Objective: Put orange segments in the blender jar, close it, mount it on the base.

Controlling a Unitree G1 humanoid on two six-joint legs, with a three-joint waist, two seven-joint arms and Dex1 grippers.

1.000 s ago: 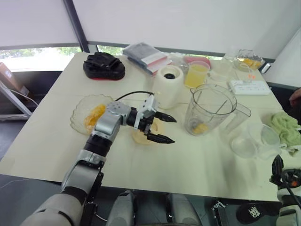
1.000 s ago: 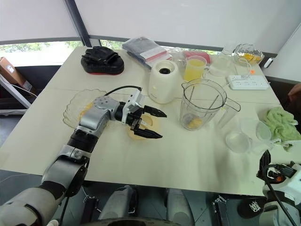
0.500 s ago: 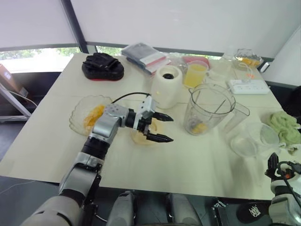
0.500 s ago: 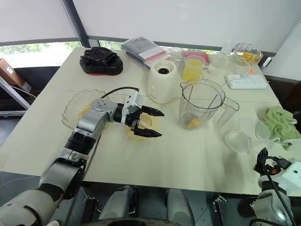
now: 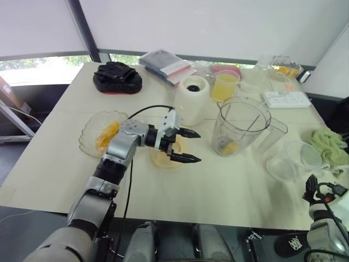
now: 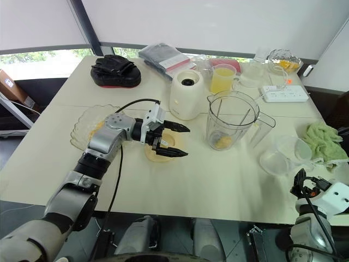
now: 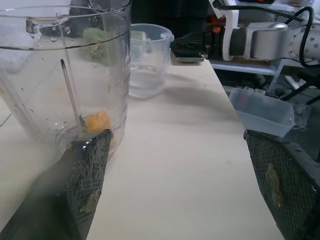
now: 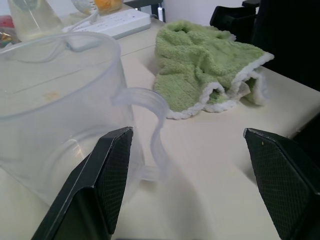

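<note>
Jaws on both grippers stand wide apart. The left gripper hovers empty over a shallow yellow dish. The right gripper faces a clear jug and a green towel.

We note the blender jar stands upright with its long axis vertical and mouth up. Its handle points to the robot's right, and it sits just right of the white base.

The left wrist view adds an orange segment at the jar's bottom. Print on the far packet is too small to read.
</note>
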